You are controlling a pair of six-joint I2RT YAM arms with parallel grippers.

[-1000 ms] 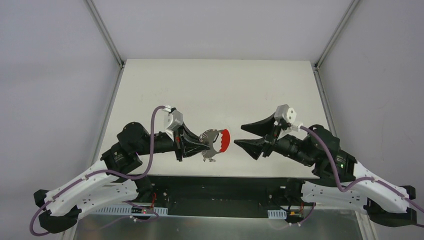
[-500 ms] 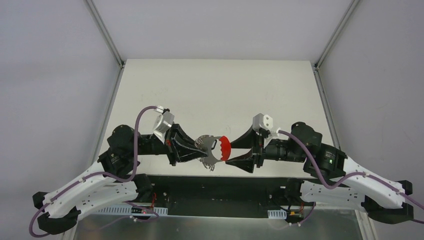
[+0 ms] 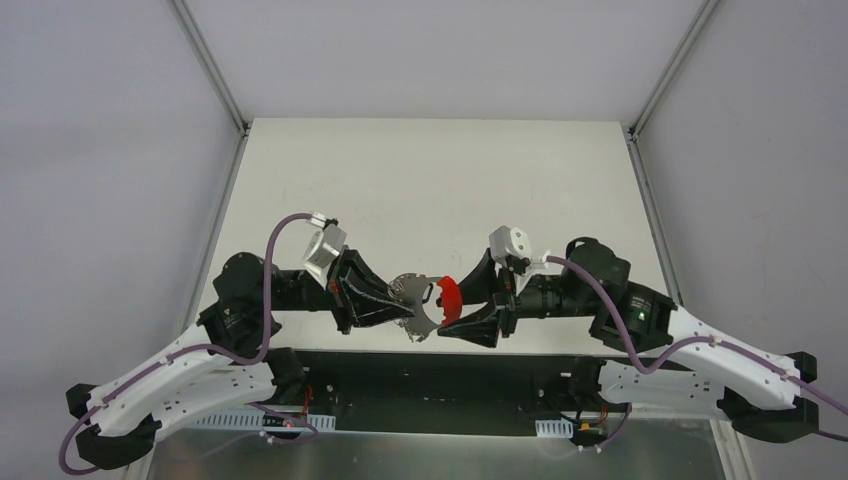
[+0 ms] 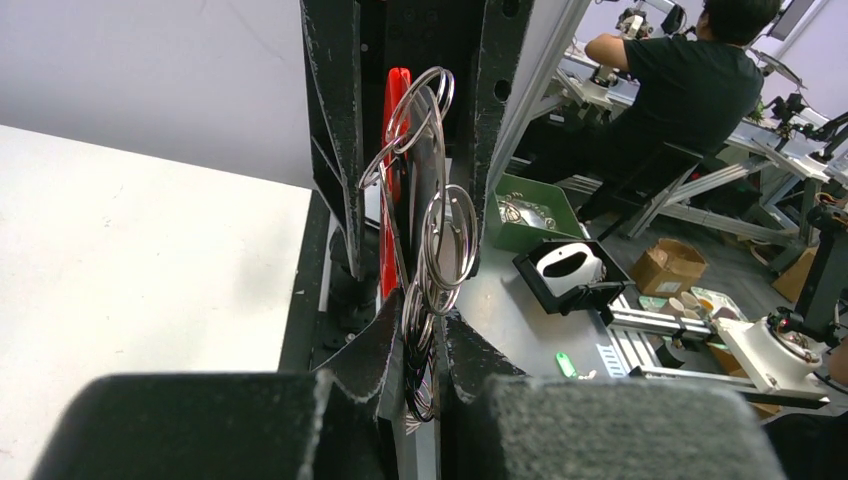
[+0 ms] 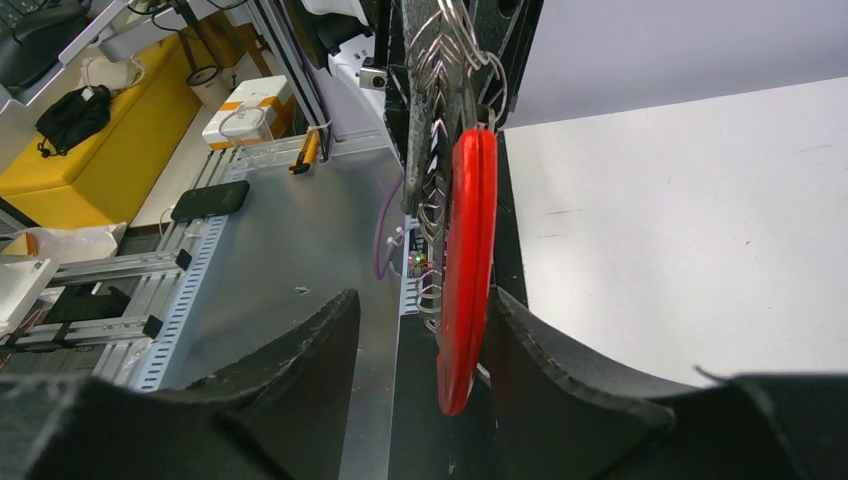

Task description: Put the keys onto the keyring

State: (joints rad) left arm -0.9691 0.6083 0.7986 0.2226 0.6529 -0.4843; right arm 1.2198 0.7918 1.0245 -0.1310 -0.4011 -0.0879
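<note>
Table [image 3: 430,180]: pale matt top, closed in by grey panels on three sides; both arms reach in from its near edge.
Left gripper [image 3: 403,303]: over the near edge, close to its middle, pointing toward the right arm. Fingers are pressed together on the wire loops of the keyring.
Keyring [image 3: 418,300]: off the table, held up between the two grippers. In the left wrist view several thin silver rings [image 4: 445,235] fan upward from the pinch and overlap one another.
Red tag [image 3: 450,292]: crescent-shaped, at the end of the keyring away from the left gripper. It shows edge-on in the right wrist view [image 5: 468,270], hanging among the loops.
Right gripper [image 3: 452,306]: faces the left gripper with jaws apart, one finger on either side of the red tag. A plain gap shows on one side of the tag. On the other side the finger [image 5: 560,390] is just beside the tag; contact cannot be told.
Background, left wrist view: a green bin [image 4: 525,215] sits beyond the table's near edge, and a person in a black shirt [image 4: 690,90] sits at a bench farther off.
</note>
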